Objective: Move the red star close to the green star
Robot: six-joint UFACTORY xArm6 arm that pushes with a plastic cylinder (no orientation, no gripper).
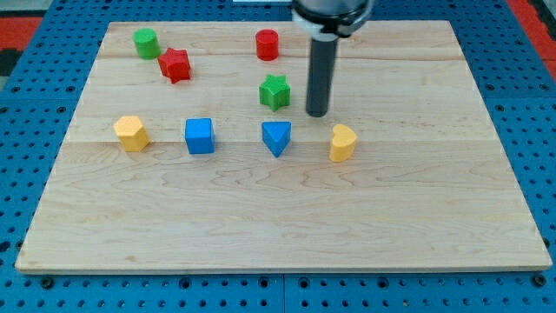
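now my tip [317,114] sits just at 3 o'clock of the green star [274,91]; this rod tool holds nothing. the red star [175,65] lies well off at 10 o'clock, close to the green cylinder [145,43]. crossing straight over would likely knock the green star away.

No text to read anywhere here — no labels, brand names, numbers or signs. The wooden worktop [287,226] is plain bare grain from edge to edge, the coloured blocks on it have blank faces, and the blue pegboard [530,104] showing past the worktop's edges is just rows of holes — nothing printed on it.
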